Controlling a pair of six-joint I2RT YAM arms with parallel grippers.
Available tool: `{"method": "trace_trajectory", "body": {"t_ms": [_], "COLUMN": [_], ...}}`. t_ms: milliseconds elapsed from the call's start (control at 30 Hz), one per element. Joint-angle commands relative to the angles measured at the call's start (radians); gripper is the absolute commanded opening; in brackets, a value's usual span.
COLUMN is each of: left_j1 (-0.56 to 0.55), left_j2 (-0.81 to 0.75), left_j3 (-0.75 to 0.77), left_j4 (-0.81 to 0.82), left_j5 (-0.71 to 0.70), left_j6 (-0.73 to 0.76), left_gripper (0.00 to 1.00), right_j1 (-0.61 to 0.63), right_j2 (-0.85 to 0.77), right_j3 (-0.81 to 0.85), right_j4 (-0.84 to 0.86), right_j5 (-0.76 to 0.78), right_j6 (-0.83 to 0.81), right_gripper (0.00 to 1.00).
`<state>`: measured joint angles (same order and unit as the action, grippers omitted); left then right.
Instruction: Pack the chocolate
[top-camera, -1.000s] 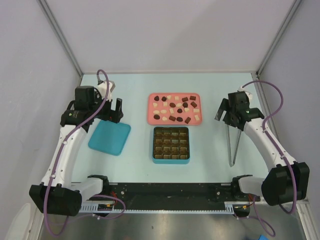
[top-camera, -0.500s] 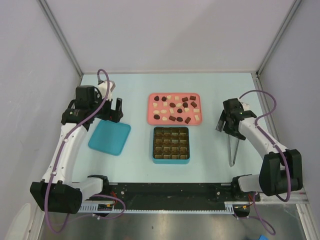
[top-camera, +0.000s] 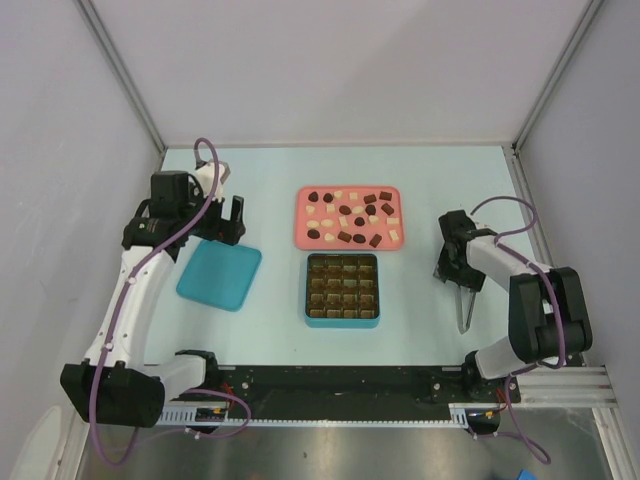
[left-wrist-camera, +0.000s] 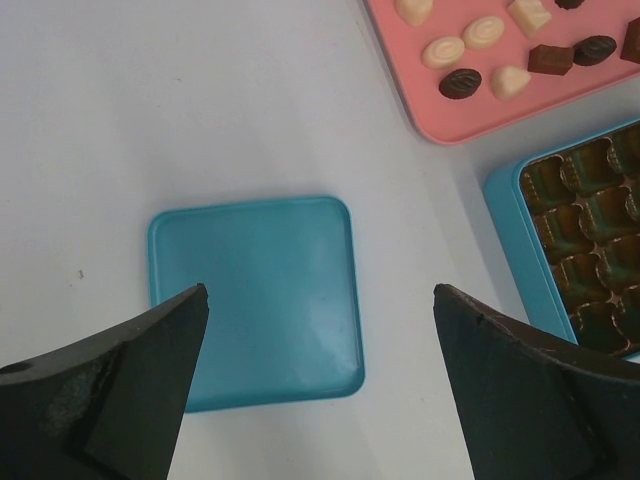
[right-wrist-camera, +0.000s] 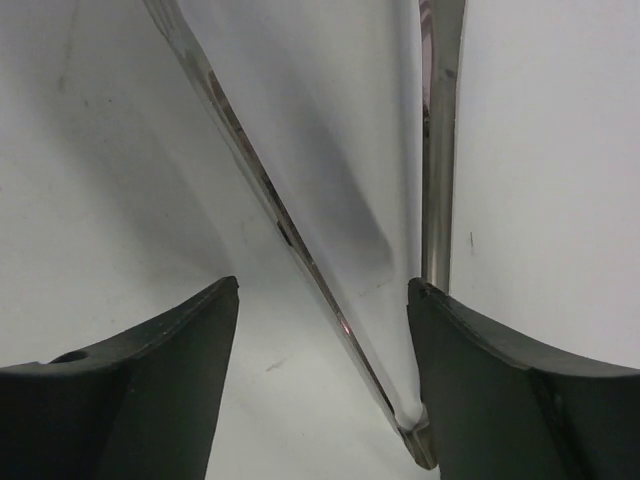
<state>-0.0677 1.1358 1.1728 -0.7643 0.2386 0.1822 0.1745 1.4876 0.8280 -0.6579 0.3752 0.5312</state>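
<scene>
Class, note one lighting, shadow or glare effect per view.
Top external: soft, even light, faint shadows. Left wrist: pale sheen on the flat teal square lid. Right wrist: glints along the shiny metal tongs, dark shadow between them.

Teal lid (top-camera: 219, 276), pink tray (top-camera: 303, 215), grid box (top-camera: 342, 322), metal tongs (top-camera: 466, 305).

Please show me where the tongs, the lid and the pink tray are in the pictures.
tongs (top-camera: 464, 312), top view, on the narrow joined end.
lid (left-wrist-camera: 255, 295), left wrist view, on the middle of its flat face.
pink tray (left-wrist-camera: 478, 118), left wrist view, on bare floor near its corner.
</scene>
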Motion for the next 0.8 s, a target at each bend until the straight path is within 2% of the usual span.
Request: {"method": "trace_trajectory", "body": {"t_ms": [0,133,267,367,467,700,767], "left_j1": [0.012,0.014,0.016,0.017,0.017,0.019,0.019], "left_j2": [-0.033,-0.041,-0.048,-0.051,-0.059,-0.074,-0.073], "left_j3": [0.024,0.021,0.016,0.014,0.014,0.013,0.016], "left_j4": [0.023,0.022,0.023,0.022,0.019,0.008,0.007], "left_j5": [-0.022,-0.033,-0.032,-0.032,-0.033,-0.041,-0.041], "left_j6": [0.016,0.02,0.019,0.022,0.026,0.043,0.043], "left_gripper": [1.0,1.0,1.0,1.0,1.0,1.0,1.0], "right_j1": [-0.018,-0.038,-0.04,-0.03,-0.001,0.192,0.261], "right_j2": [0.022,0.043,0.036,0.026,0.005,-0.22,-0.253], "right_j3": [-0.013,-0.017,-0.017,-0.017,-0.018,0.019,0.046], "right_j4": [0.086,0.109,0.121,0.127,0.135,0.147,0.158], "right_j5": [-0.015,-0.054,-0.085,-0.105,-0.113,-0.085,-0.163], "right_j6": [0.006,-0.01,-0.016,-0.023,-0.046,-0.135,-0.172], "right_gripper": [0.7,0.54,0.27,0.12,0.02,0.0,0.0]}}
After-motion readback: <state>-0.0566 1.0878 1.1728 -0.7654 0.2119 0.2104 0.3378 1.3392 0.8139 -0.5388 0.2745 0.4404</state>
